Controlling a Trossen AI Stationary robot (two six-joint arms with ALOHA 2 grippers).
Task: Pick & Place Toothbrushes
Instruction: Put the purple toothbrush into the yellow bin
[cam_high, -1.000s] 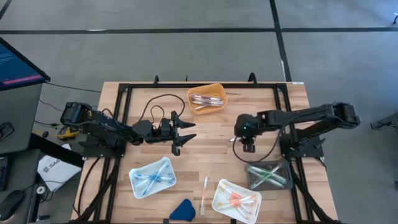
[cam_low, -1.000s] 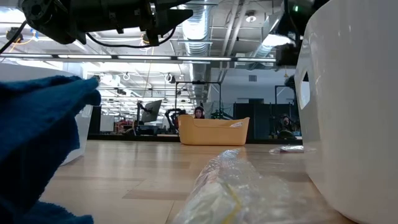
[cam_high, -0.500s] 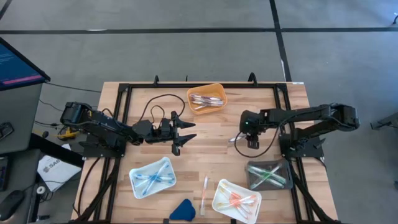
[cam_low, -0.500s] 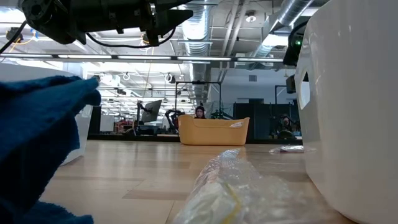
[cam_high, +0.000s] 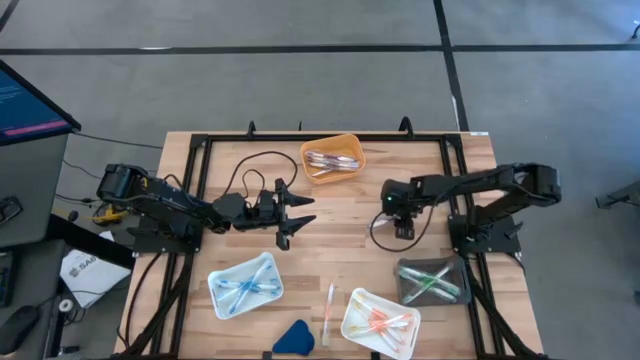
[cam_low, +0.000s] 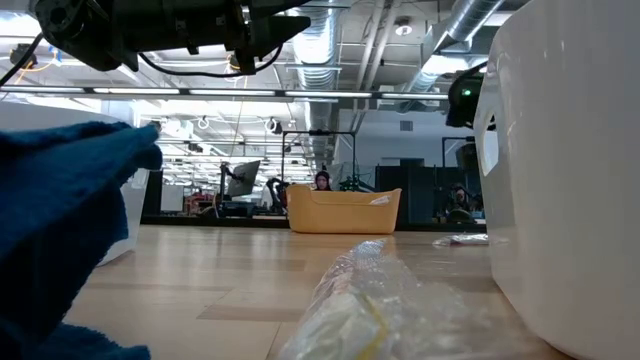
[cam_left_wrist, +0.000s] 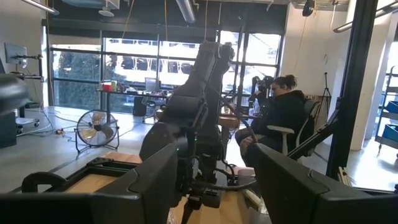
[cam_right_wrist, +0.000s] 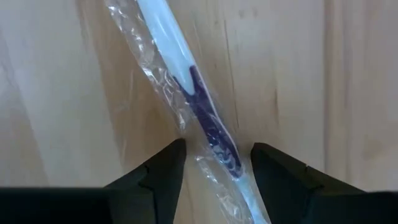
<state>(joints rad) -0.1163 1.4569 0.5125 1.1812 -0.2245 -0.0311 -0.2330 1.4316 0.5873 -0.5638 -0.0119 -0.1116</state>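
Where right gripper (cam_right_wrist: 211, 165) straddles it, wrapped toothbrush (cam_right_wrist: 208, 127) lies flat, diagonal

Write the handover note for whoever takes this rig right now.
Right tool: open, fingers astride a wrapped toothbrush lying on the table, not gripped.
Left tool: open, idle left of centre.
Done: toothbrushes sit in the orange tray, blue-brush tray, dark tray and orange-brush tray.
Left: the brush under the right tool, and one loose brush between the front trays.
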